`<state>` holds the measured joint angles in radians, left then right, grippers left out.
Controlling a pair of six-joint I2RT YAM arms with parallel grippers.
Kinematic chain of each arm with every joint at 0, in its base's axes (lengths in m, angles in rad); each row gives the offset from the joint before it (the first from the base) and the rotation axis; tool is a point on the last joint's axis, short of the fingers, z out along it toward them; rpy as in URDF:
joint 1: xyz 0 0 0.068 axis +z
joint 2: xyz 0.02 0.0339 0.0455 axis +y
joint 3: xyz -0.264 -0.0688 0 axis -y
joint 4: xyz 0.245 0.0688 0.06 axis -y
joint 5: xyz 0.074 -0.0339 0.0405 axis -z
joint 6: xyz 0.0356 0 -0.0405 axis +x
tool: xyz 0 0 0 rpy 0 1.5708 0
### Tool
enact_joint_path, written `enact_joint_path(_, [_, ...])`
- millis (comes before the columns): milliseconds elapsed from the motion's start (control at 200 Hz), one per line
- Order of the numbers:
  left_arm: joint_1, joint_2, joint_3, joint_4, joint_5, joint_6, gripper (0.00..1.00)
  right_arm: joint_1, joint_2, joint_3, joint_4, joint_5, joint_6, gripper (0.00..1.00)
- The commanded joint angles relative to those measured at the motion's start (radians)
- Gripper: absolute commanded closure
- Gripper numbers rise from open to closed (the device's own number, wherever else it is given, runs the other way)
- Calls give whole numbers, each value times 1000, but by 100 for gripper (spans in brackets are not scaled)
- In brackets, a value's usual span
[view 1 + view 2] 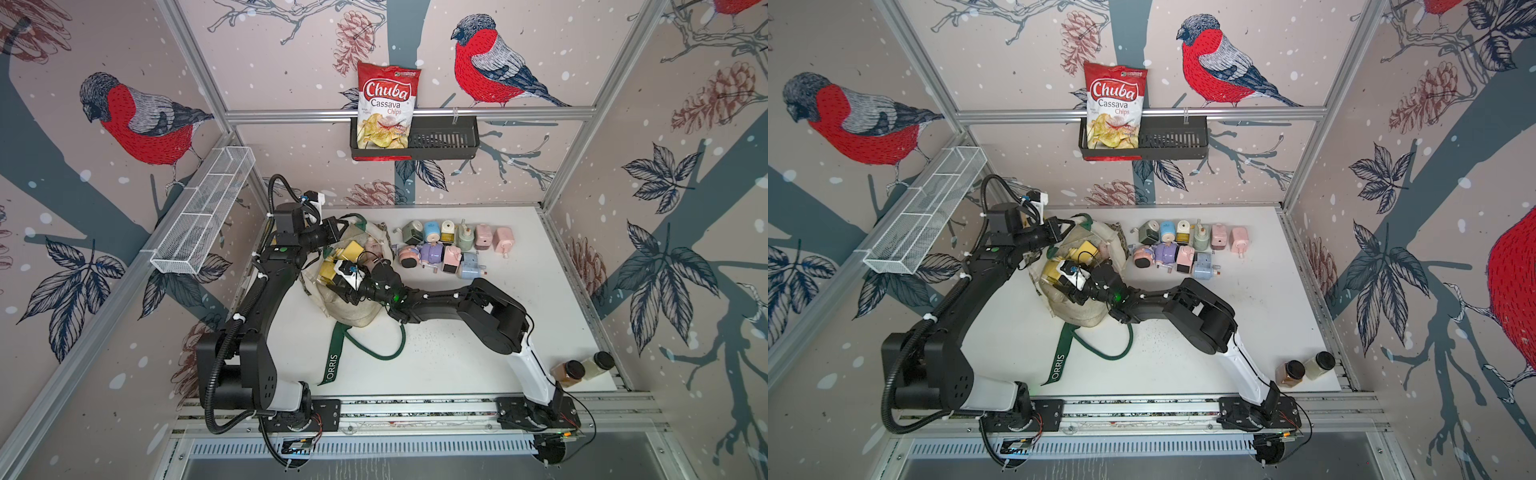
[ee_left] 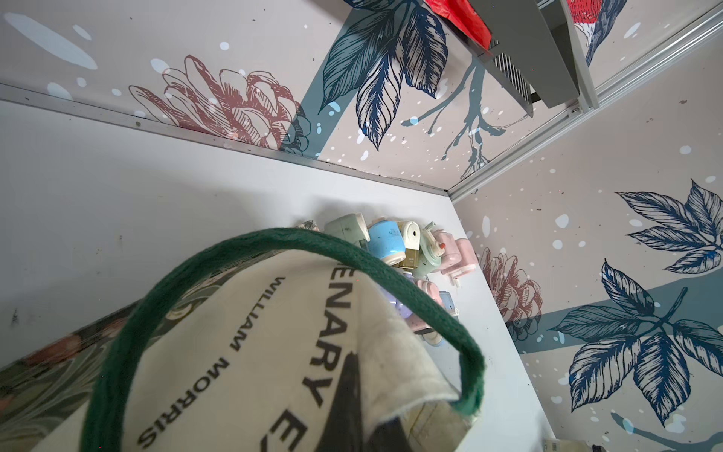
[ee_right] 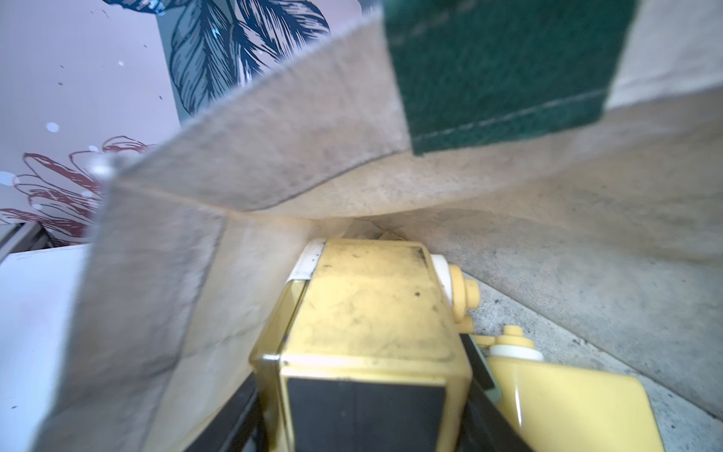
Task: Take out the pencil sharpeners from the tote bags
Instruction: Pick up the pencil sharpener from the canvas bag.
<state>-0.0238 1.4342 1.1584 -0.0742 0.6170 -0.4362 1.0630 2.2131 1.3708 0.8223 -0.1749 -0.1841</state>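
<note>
While the left gripper (image 1: 337, 230) is pinching the tote bag (image 1: 353, 309) rim tightly at frame centre, the right gripper (image 3: 360, 391) is clamping a yellow pencil sharpener (image 3: 371, 309) inside the bag. Other sharpeners (image 1: 453, 247) are lying grouped just right of the bag

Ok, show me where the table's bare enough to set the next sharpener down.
Widest bare table: between the pink sharpener ending the back row, the right wall and the jars. Also open: in front, between the green strap and the right arm. Crowded: the sharpener cluster and around the tote bag.
</note>
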Motion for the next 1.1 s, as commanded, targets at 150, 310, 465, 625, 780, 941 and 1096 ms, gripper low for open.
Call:
enact_joint_path(150, [20,6,6,25,-38,8,100,15,-80,-89,104,57,10,48])
enact_joint_path(310, [21,2,3,19,-65,15,100,14,-140,-160,131,77,41,48])
enact_joint_path(465, [21,8,0,16,-81,18,100,12,-190,-217,159,98,109,48])
enact_joint_path(625, [22,18,-3,21,-83,18,100,19,-252,-267,127,118,147,49])
enact_joint_path(780, [21,13,-2,13,-100,22,100,21,-353,-358,120,137,175,49])
enact_joint_path(941, [21,15,2,2,-117,25,100,22,-473,-422,30,189,184,49])
enact_joint_path(1096, [20,21,-2,7,-105,16,100,15,-597,-483,-101,278,127,48])
